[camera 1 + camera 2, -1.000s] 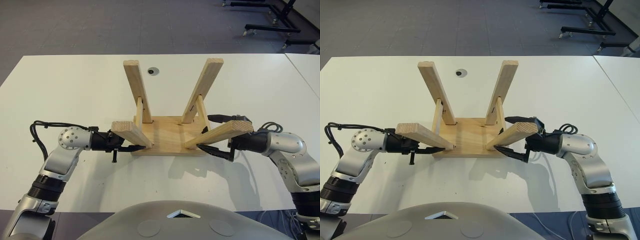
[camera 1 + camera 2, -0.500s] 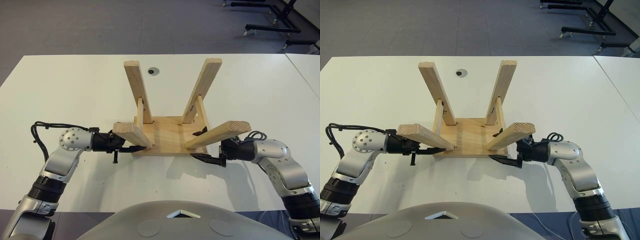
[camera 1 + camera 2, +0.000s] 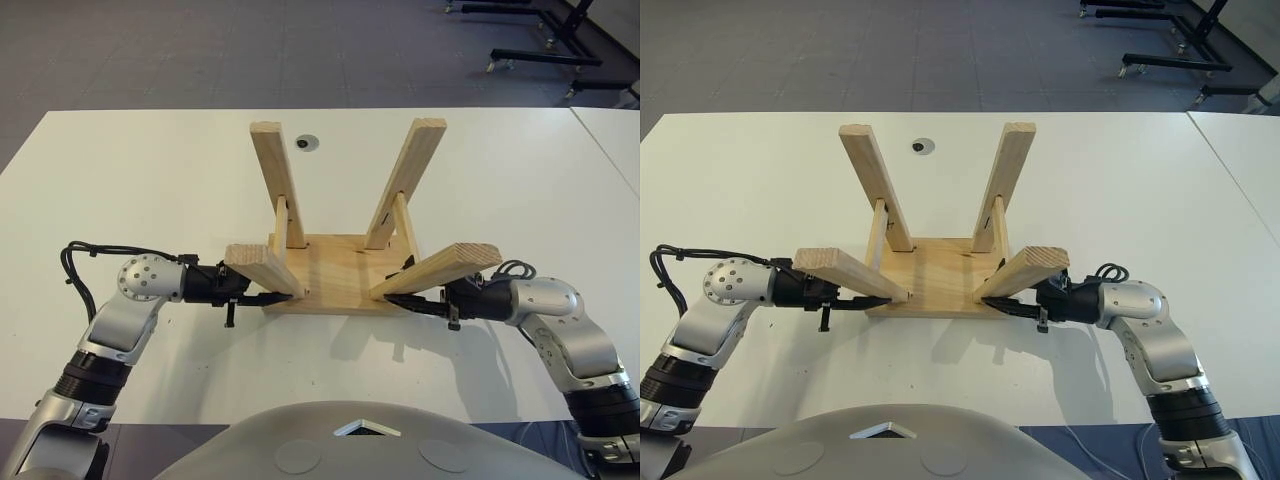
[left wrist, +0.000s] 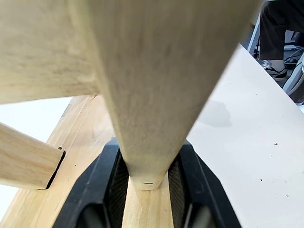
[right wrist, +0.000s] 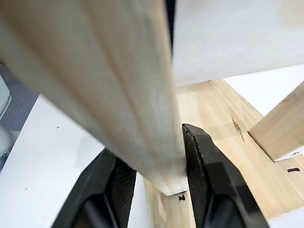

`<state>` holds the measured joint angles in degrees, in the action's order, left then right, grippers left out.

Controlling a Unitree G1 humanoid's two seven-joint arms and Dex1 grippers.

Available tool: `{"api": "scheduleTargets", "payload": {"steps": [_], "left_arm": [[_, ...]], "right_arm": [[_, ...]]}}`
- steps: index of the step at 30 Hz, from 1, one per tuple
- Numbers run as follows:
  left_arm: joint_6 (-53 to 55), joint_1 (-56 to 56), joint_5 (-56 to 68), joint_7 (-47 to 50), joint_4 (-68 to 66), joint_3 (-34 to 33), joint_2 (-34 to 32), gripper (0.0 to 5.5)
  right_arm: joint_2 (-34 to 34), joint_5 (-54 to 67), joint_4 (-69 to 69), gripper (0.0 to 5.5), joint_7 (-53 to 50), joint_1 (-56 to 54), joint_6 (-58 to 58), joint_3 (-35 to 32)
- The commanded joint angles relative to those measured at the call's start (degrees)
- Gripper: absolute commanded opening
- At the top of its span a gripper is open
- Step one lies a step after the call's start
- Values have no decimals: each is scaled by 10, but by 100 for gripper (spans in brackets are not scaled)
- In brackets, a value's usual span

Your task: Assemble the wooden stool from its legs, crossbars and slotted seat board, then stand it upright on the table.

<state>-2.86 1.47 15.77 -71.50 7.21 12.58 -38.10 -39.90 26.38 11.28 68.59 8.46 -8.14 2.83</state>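
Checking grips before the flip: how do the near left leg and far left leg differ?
The near left leg is clamped near its base by the left claw; the far left leg is free. The near one slants out leftward, the far one toward the table's far edge. Both stand in the seat board.

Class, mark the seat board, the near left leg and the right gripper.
seat board (image 3: 335, 272): left eye view, bare middle.
near left leg (image 3: 262, 269): left eye view, mid-length.
right gripper (image 3: 402, 284): left eye view, between fingertips.
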Motion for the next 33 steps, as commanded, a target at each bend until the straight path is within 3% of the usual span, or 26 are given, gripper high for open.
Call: {"api": "scheduleTargets", "payload": {"steps": [1,7,14,20,25,27,28,33], "left_arm": [[9,30,21,-8,-4,-4,7,102],[128,-6,108,-26,69,-22,-24,102],[336,-40,279,-64,140,-64,-95,101],[513,-78,438,-37,197,-99,-142,101],[600,-102,531,1,208,-124,-143,101],[609,-110,534,13,207,-126,-139,101],[615,-110,537,22,202,-127,-135,137],[610,-86,515,59,173,-132,-108,206]], "right_arm": [[20,4,-13,134,1,-14,22,-1],[10,68,44,129,5,-28,-35,-25],[-66,245,134,109,5,-55,-274,-58],[-76,463,191,103,-129,-19,-469,-85],[-74,592,189,103,-269,9,-533,-85],[-81,620,184,160,-287,14,-545,-83],[-85,631,183,173,-293,15,-552,-80],[-69,635,170,259,-326,8,-539,-82]]}}
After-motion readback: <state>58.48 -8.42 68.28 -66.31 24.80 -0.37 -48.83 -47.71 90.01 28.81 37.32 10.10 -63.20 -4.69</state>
